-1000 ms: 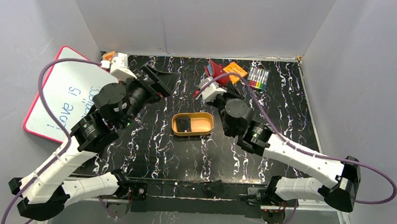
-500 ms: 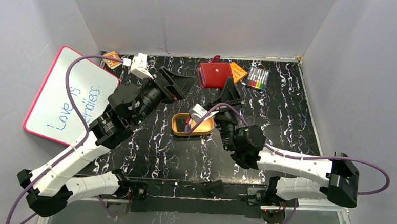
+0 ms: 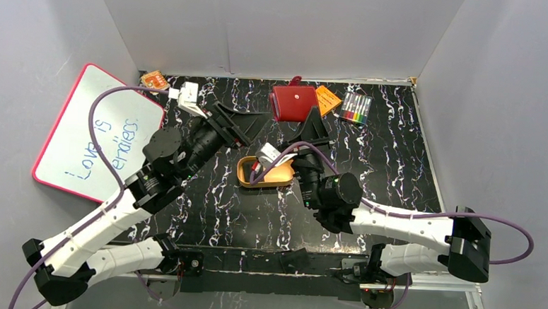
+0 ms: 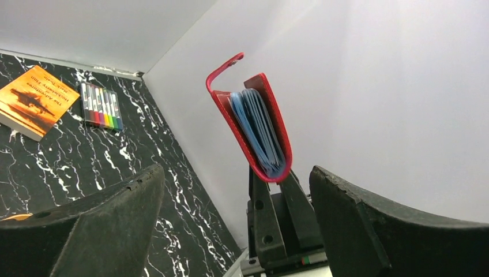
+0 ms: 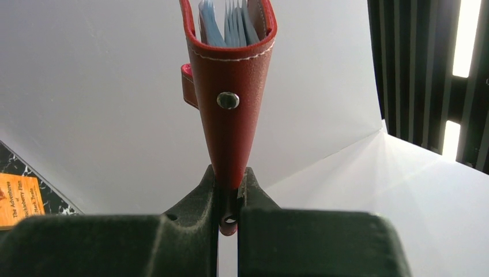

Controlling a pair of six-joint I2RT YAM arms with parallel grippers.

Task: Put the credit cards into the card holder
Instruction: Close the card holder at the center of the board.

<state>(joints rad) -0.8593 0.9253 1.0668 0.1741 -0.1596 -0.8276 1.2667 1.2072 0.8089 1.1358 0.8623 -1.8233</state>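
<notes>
The card holder (image 3: 292, 102) is dark red with a snap button and pale blue inner pockets. It is held in the air with its snap face up and its open side facing left, and the blue pockets (image 4: 256, 130) fan apart inside it. My right gripper (image 5: 229, 193) is shut on its folded edge, from the front. My left gripper (image 4: 236, 173) is open and empty, its jaws wide apart, facing the holder from the left (image 3: 248, 121). I cannot make out the credit cards; the right wrist and its cable cover much of the tan tray (image 3: 284, 175).
A whiteboard with a red rim (image 3: 92, 134) lies at the left. An orange book (image 3: 327, 98) and a pack of coloured markers (image 3: 356, 108) lie at the back right, just right of the holder. A small orange item (image 3: 153, 81) sits in the back left corner. Grey walls close in three sides.
My right arm lifted the card holder and turned its snap face up. My left gripper swung right towards the holder, staying open.
</notes>
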